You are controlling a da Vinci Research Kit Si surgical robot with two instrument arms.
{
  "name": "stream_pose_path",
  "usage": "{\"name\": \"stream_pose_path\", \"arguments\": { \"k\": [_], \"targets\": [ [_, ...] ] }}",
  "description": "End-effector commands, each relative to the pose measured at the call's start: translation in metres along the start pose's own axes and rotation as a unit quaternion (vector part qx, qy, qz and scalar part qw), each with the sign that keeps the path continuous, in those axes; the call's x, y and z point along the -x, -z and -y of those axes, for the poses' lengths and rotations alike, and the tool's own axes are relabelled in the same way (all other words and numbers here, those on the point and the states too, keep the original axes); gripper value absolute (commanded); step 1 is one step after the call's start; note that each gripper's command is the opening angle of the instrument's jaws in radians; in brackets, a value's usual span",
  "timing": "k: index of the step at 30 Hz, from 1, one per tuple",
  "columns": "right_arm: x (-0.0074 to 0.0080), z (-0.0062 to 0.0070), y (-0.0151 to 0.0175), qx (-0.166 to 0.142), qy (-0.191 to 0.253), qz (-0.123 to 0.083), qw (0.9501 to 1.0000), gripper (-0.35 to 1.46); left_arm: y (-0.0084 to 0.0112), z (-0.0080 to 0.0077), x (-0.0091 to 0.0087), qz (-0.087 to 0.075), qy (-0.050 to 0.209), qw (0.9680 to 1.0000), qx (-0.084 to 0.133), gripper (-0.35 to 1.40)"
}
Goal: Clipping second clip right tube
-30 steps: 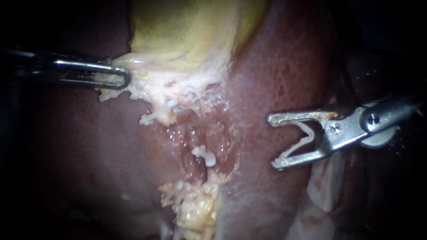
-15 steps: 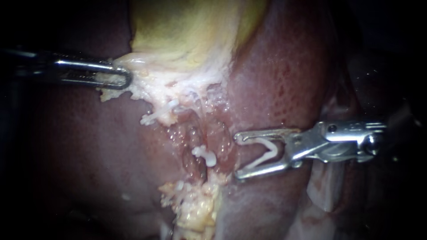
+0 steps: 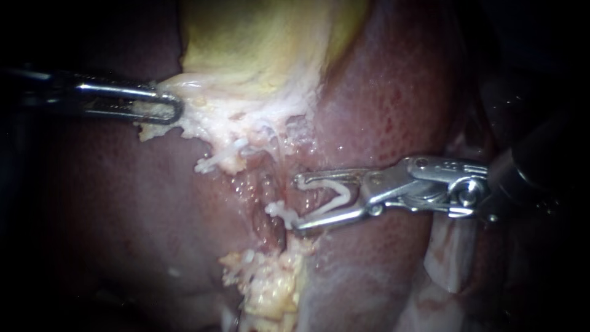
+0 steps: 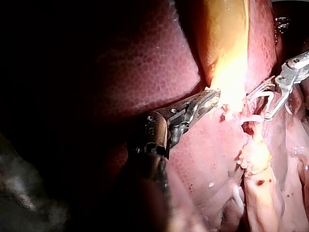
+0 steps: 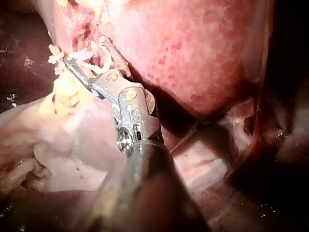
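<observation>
In the endoscope view the left tool (image 3: 174, 111), entering from 9 o'clock, is clenched on the pale fringe (image 3: 203, 123) below the gallbladder (image 3: 258, 43) and holds it out toward 10 o'clock. The right tool (image 3: 299, 203), coming in from 3 o'clock across the liver (image 3: 381, 98), has its jaws spread wide. They carry a loaded clip (image 3: 339, 198) whose white legs lie against both jaws, and they reach toward the right tube (image 3: 309, 195) at centre. A seated clip (image 3: 281, 213) lies just beside the lower jaw's tip, at about 10 o'clock from it. In the left wrist view the clenched tool bites the fringe's edge, with the other tool's open jaws just ahead of it. In the right wrist view the spread jaws are in plain view in front of wet tissue, and I cannot tell whether their tips clear the tube's far side. The main risk is closing short, which would pinch only part of the tube. The lower jaw could also snag or dislodge the seated clip, and if the fringe slips free the tube would go slack.
</observation>
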Motion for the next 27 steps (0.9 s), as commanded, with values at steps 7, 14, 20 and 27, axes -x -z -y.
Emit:
{"name": "stream_pose_path", "arguments": {
  "k": [7,14,20,27],
  "targets": [
    [0.0003,0.0,-0.0026,-0.012,-0.022,-0.014,0.9996,0.49,0.0,0.0,0.0,0.0,0.0,1.0,0.0,-0.35],
    [0.0002,0.0005,-0.0033,-0.038,-0.028,-0.018,0.9987,0.49,-0.0001,-0.0001,0.0,0.0,0.0,1.0,0.0,-0.35],
    [0.0,0.0012,-0.0032,-0.042,-0.03,-0.021,0.9984,0.49,-0.0001,-0.0001,0.0,0.0,0.0,1.0,0.0,-0.35],
    [-0.0007,0.0025,-0.0026,-0.049,-0.032,-0.028,0.9979,0.49,-0.0001,-0.0001,0.0,0.0,0.0,1.0,0.0,-0.35]
  ]
}}
